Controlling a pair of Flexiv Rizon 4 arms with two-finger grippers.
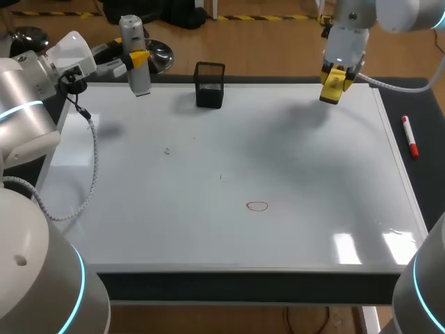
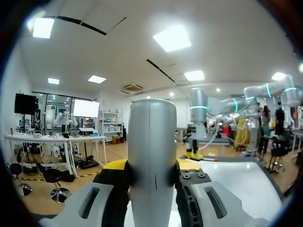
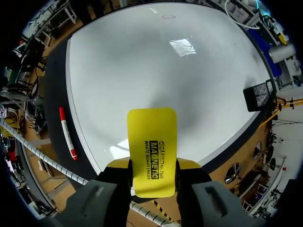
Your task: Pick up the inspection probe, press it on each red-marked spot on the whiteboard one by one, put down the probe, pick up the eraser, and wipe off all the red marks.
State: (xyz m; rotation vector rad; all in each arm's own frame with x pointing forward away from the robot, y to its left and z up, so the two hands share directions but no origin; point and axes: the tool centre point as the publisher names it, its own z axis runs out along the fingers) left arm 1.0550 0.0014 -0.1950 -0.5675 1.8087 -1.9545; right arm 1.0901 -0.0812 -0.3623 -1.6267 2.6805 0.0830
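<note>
Your left end effector (image 2: 151, 166) clamps the probe (image 2: 151, 137) at the whiteboard's (image 1: 313, 181) far-left edge. Your right end effector (image 3: 153, 165) clamps the eraser (image 3: 152, 135) above the far-right corner. The red mark (image 1: 257, 205) lies well apart from both, mid-board.

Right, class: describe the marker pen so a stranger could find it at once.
Find the big whiteboard. Beside its right edge, on the dark table strip, lies the marker pen. It is slim, white with red ends, unlike the black mesh holder at the board's far edge.

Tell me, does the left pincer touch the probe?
Touching. In the left wrist view, the left pincer clamps the probe, both yellow fingertips against its sides.
</note>
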